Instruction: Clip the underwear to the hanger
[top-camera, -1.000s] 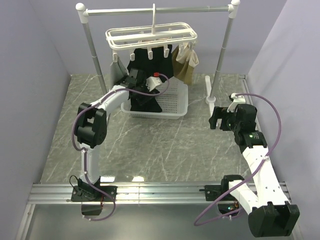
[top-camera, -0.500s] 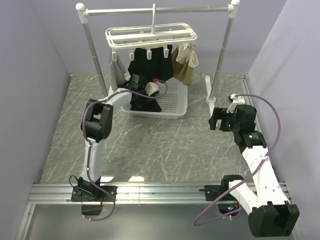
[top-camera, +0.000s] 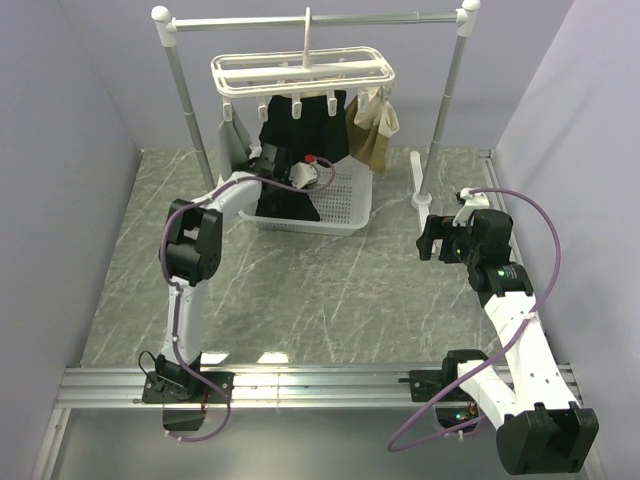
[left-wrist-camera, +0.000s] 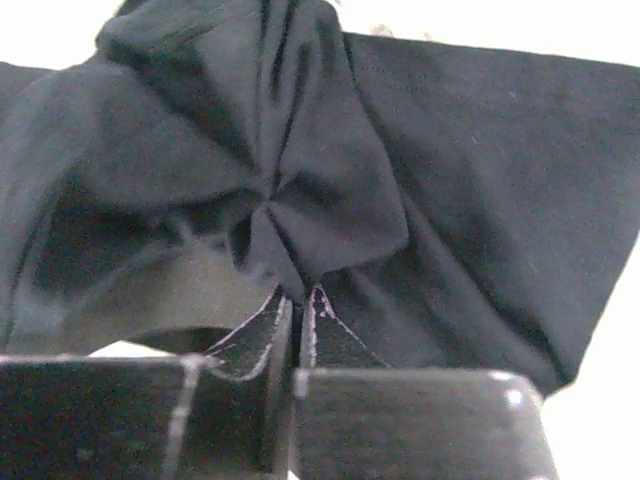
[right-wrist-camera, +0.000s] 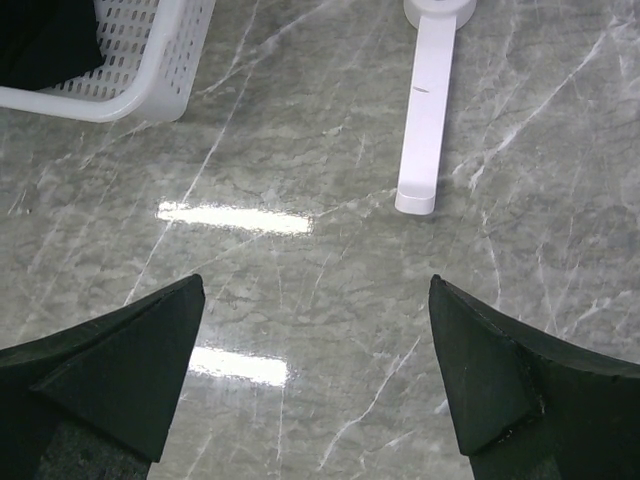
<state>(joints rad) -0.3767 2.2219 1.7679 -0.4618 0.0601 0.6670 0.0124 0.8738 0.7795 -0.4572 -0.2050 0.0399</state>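
Table (top-camera: 330, 290): grey marbled slab; bears the rail stand and the basket, with both arm bases bolted at the near edge.
Rail stand (top-camera: 320, 19): grey metal poles with white knobs at the far side; carries the hanger from its top bar; rests one white foot (right-wrist-camera: 425, 110) flat on the marble near the right arm.
Hanger (top-camera: 300, 72): white barred frame, hooked over the rail at the middle; holds three garments from its dangling pegs.
Basket (top-camera: 330, 225): white perforated plastic, directly under the hanger; contains the underwear, seen as dark cloth in its corner from the right wrist.
Underwear (top-camera: 300, 125): black; lies in the basket, not pegged to the hanger.
Tan garment (top-camera: 372, 135): hangs just right of another black garment.
Grey garment (top-camera: 236, 145): hangs at the hanger's left end, beside the pole.
Left gripper (top-camera: 275, 165): down inside the basket's left part; jaws pinched together on a bunched fold of the underwear.
Right gripper (top-camera: 428, 236): hovers over bare marble, well apart from the basket; jaws spread wide, grips nothing.
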